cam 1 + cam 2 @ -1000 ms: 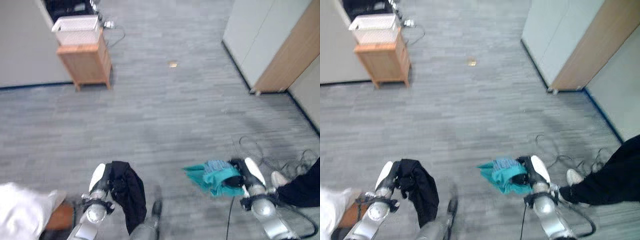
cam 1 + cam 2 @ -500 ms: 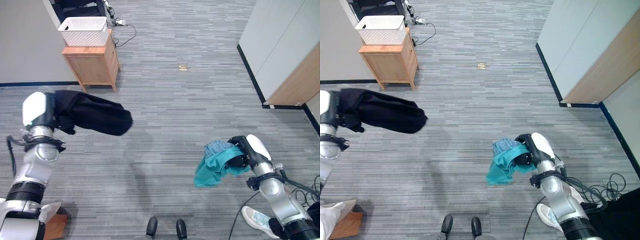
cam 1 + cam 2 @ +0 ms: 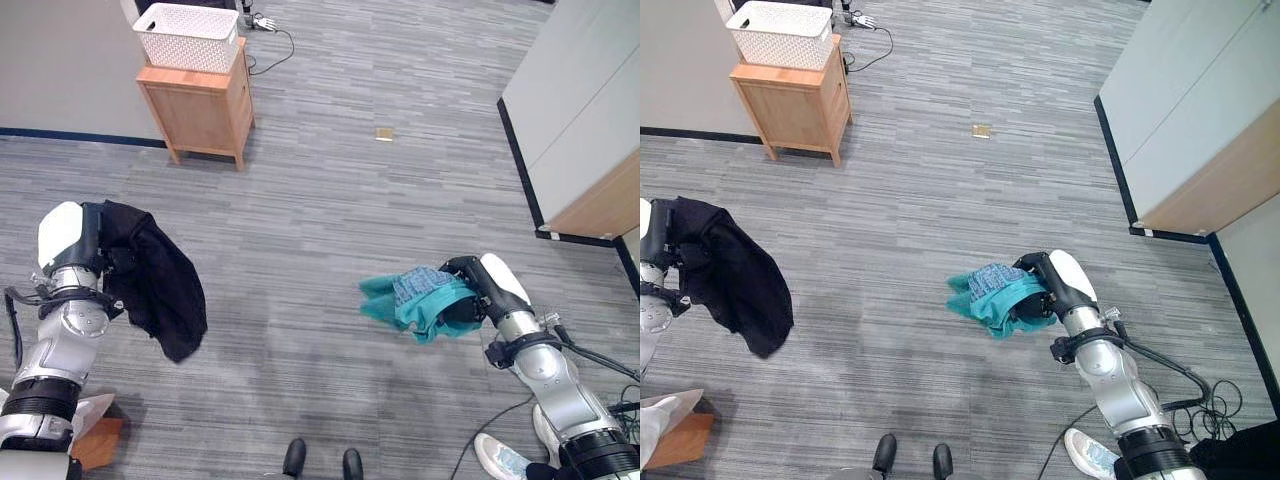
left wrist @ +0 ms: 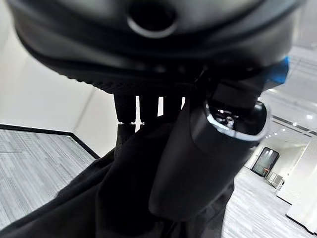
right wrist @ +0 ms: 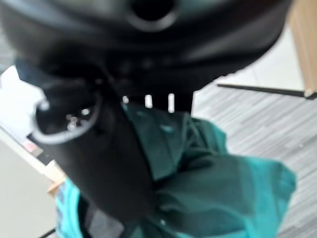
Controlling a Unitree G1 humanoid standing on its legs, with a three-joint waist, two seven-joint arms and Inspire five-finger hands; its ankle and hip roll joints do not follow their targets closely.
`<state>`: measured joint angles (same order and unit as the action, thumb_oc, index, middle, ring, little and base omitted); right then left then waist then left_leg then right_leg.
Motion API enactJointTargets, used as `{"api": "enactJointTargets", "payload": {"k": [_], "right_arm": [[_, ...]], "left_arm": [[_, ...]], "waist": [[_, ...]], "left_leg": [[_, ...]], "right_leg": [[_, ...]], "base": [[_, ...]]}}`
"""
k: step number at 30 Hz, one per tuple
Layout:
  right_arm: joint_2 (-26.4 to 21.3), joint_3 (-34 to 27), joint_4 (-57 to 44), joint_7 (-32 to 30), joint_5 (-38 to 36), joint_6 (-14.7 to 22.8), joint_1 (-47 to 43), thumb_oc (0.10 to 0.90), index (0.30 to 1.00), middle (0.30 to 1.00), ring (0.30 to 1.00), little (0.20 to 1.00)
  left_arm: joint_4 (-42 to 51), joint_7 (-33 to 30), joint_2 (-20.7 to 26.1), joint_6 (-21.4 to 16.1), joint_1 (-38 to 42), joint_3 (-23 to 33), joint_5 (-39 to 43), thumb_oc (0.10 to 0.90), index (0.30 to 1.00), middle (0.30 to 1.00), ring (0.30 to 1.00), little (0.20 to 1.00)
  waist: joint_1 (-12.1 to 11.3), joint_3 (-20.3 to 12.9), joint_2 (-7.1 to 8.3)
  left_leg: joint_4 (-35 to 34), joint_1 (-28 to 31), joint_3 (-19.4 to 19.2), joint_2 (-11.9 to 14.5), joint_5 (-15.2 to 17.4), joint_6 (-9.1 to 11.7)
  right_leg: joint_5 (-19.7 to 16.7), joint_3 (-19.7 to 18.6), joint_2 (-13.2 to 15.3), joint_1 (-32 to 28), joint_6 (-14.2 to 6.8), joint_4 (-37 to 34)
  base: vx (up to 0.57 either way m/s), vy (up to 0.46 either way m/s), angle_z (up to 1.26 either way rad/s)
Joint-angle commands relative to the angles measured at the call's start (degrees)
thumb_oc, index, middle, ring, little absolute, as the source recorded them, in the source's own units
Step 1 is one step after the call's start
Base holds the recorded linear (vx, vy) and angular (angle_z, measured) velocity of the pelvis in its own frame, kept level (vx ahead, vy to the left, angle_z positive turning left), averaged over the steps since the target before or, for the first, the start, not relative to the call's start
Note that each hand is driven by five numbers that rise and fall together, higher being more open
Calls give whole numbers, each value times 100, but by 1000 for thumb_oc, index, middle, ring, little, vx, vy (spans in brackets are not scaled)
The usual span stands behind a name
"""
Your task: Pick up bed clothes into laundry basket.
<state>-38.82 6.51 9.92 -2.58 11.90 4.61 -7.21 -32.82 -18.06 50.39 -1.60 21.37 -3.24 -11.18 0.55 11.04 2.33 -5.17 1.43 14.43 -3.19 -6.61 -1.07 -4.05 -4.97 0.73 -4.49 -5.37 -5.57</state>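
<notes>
My left hand [image 3: 92,250] is at the left, held above the floor, shut on a black garment [image 3: 157,286] that hangs down from it. Its wrist view has the thumb [image 4: 198,148] curled over the black cloth [image 4: 74,208]. At the right, my right hand [image 3: 470,300] is shut on a teal garment [image 3: 412,302] with a blue patterned part, bunched and sticking out to the left. The teal cloth [image 5: 218,193] sits under its thumb [image 5: 99,153] in the right wrist view. A white laundry basket [image 3: 190,36] stands on a small wooden cabinet [image 3: 200,110] at the far left.
Grey plank floor [image 3: 330,190] lies open between me and the cabinet. A pale wall [image 3: 60,60] runs at the left behind it. White and wood cupboards [image 3: 585,130] line the right side. A small tan scrap [image 3: 384,133] lies on the floor. A white cloth corner [image 3: 655,425] sits bottom left.
The black garment, flung out sideways half a second ago, now hangs down from my left hand. The teal garment has swung up to the left. The whole picture has shifted as the camera moved.
</notes>
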Motion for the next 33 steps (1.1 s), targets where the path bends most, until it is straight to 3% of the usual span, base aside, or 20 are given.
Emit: {"api": "enactJointTargets", "payload": {"k": [1,5,6,9,10,11,12,15,16,18,20,23,24,25,27,28,30,31,33], "right_arm": [[-408,-323,-489,-197,-300,437,52,400,300,300,300,300],[-422,-286,-407,-169,-336,420,44,400,300,300,300,300],[747,1532,2348,-331,-648,-170,-2074,400,300,300,300,300],[762,1509,2417,-327,-656,-185,-2049,400,300,300,300,300],[442,1198,2043,-264,-725,-151,-1753,400,300,300,300,300],[446,1204,2023,-260,-723,-160,-1736,400,300,300,300,300],[177,857,1826,-328,-769,-36,-1355,400,300,300,300,300],[89,588,1794,-440,-673,44,-1048,400,300,300,300,300],[17,286,1630,-579,-482,45,-828,400,300,300,300,300],[3,183,1581,-611,-410,27,-725,400,300,300,300,300],[-16,-76,1696,-785,-282,-28,-716,400,300,300,300,300],[-86,-152,1569,-813,-153,-154,-905,400,300,300,300,300],[-91,-152,1565,-811,-151,-160,-914,400,300,300,300,300],[-94,-184,1407,-827,-78,-145,-979,400,300,300,300,300],[-123,-202,1300,-827,-74,-141,-998,400,300,300,300,300],[-176,-171,1071,-837,-127,-97,-1082,400,300,300,300,300],[-197,-162,1007,-852,-192,-62,-1123,400,300,300,300,300],[-199,-117,955,-900,-205,-29,-1177,400,300,300,300,300],[-193,-96,950,-924,-205,-18,-1234,400,300,300,300,300]], "left_arm": [[310,-256,257,-496,650,384,254,400,300,300,300,300],[326,-169,195,-523,652,395,504,400,300,300,300,300],[-1773,827,-1268,-611,-698,-88,1764,400,300,300,300,300],[-1670,792,-1342,-625,-740,-41,1835,400,300,300,300,300],[-869,944,-806,-768,-1696,449,1878,400,300,300,300,300],[-839,950,-803,-755,-1737,471,1878,400,300,300,300,300],[-933,830,-690,-1014,-1789,489,1701,400,300,300,300,300],[-1009,738,-894,-1015,-1704,406,1564,400,300,300,300,300],[-351,706,-1001,-988,-1836,432,1529,400,300,300,300,300],[12,729,-1062,-980,-1957,433,1463,400,300,300,300,300],[289,804,-1179,-997,-1886,420,1552,400,300,300,300,300],[492,900,-1209,-944,-1758,417,1758,400,300,300,300,300],[498,902,-1213,-938,-1754,424,1759,400,300,300,300,300],[571,918,-1197,-949,-1696,482,1839,400,300,300,300,300],[590,906,-1181,-952,-1670,502,1860,400,300,300,300,300],[671,825,-1133,-985,-1514,524,1936,400,300,300,300,300],[676,790,-1118,-971,-1433,514,1932,400,300,300,300,300],[660,734,-1114,-971,-1261,492,1911,400,300,300,300,300],[625,701,-1108,-968,-1115,440,1884,400,300,300,300,300]], "waist": [[-86,-918,-215],[-92,-927,-225],[307,-742,-124],[280,-730,-115],[123,-690,-124],[141,-705,-121],[86,-687,-106],[-17,-702,-77],[-148,-699,-32],[-188,-723,-31],[-302,-661,-90],[-289,-437,-224],[-299,-438,-222],[-289,-394,-346],[-273,-392,-353],[-147,-423,-263],[-62,-399,-236],[23,-383,-142],[95,-377,-155]], "left_leg": [[17,72,-563,396,718,335],[17,98,-566,407,722,340],[21,521,-1405,553,818,429],[28,484,-1382,545,809,432],[42,418,-1336,535,790,426],[43,415,-1329,533,790,425],[63,395,-1262,525,857,412],[86,327,-1169,506,860,392],[122,231,-1041,458,799,350],[110,251,-978,445,865,322],[124,250,-750,373,850,243],[162,300,-592,315,812,136],[165,286,-603,309,812,136],[129,391,-571,391,837,111],[107,446,-536,386,879,104],[27,660,-328,256,1000,77],[17,785,-206,254,1110,75],[17,940,-14,188,1236,81],[17,1052,122,243,1356,107]], "right_leg": [[575,119,377,160,-353,57],[586,119,376,132,-344,57],[550,-105,360,185,-143,413],[549,-80,364,177,-147,382],[531,-23,385,177,-169,343],[532,-15,387,174,-169,339],[581,54,401,145,-202,320],[572,132,416,169,-226,322],[487,203,450,263,-266,382],[563,271,470,241,-277,436],[512,434,542,461,-386,1154],[-270,334,657,990,-685,2315],[-255,316,659,1033,-687,2366],[-152,424,652,1276,-603,2644],[-10,523,592,1364,-524,2609],[347,643,118,1626,-325,1833],[281,733,-35,1652,-274,1318],[82,791,-181,1891,-270,683],[-86,894,-283,1954,-299,366]], "base": [[-11,-6,-6],[-15,-5,-10],[-13,0,-18],[-27,35,-35],[-27,51,-3],[-5,112,-1],[13,95,-4],[-30,97,44],[-23,63,46],[-9,96,41],[-31,153,58],[-51,94,65],[44,140,39],[117,151,16],[253,135,-3],[446,92,-2],[426,67,17],[405,29,27],[312,7,39]]}}
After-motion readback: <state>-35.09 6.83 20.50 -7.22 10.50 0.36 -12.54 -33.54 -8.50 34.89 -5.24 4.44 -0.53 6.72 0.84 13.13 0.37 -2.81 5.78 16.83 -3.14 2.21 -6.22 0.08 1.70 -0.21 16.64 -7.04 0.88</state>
